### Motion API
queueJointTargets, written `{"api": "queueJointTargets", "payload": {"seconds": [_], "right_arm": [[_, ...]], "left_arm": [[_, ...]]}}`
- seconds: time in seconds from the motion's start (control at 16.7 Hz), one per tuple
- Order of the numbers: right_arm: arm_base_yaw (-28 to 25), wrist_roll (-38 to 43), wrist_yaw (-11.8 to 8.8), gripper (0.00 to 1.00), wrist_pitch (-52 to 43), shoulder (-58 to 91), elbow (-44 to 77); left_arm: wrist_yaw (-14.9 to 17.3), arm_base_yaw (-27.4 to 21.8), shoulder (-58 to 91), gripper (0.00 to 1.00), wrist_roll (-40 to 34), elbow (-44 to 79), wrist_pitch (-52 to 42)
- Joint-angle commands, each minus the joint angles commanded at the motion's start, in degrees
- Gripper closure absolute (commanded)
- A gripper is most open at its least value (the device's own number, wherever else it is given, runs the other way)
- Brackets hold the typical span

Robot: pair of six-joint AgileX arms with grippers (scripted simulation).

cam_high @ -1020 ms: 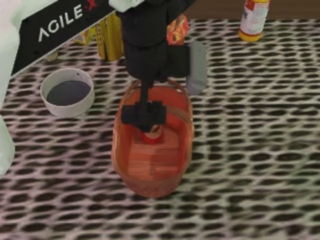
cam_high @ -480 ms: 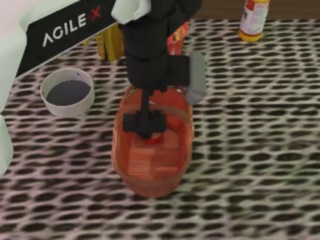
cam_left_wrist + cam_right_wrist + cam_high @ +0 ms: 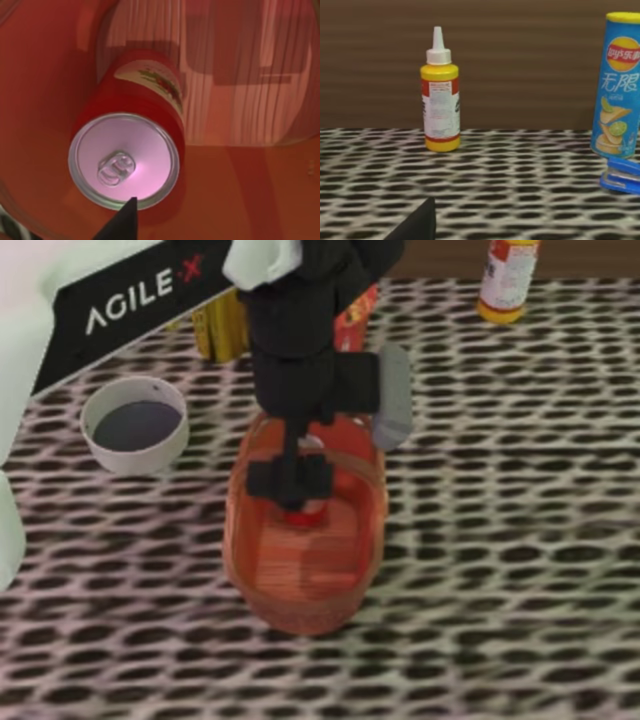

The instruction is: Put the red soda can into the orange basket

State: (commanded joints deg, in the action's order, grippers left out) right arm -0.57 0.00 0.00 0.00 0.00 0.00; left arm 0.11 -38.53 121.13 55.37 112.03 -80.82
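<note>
The red soda can [image 3: 304,512] stands inside the orange basket [image 3: 240,540] at the table's middle. My left gripper [image 3: 290,480] hovers just above it, open; the can is not between its fingers. In the left wrist view the red soda can [image 3: 135,125] shows its silver top and pale emblem against the orange basket wall [image 3: 45,75] and ribbed floor, with one dark fingertip [image 3: 127,217] beside the rim. My right arm is outside the top view; one of its fingertips [image 3: 422,220] shows over the mesh table.
A white bowl [image 3: 135,425] sits left of the basket. A yellow pack [image 3: 220,325] and a red cup [image 3: 355,310] stand behind it, half hidden by my left arm. A yellow-and-red bottle [image 3: 508,280] is far right. A blue chip tube [image 3: 619,85] and blue stapler [image 3: 622,175] show too.
My left arm has sunk slightly away from the camera. The can stays on the basket floor, nearly where it was.
</note>
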Motion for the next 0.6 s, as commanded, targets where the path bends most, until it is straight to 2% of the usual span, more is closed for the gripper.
{"api": "queueJointTargets", "payload": {"seconds": [0.54,0.6], "right_arm": [[0.0,0.0,0.0,0.0,0.0,0.0,0.0],[0.0,0.0,0.0,0.0,0.0,0.0,0.0]], "left_arm": [[0.0,0.0,0.0,0.98,0.0,0.0,0.0],[0.0,0.0,0.0,1.0,0.0,0.0,0.0]]}}
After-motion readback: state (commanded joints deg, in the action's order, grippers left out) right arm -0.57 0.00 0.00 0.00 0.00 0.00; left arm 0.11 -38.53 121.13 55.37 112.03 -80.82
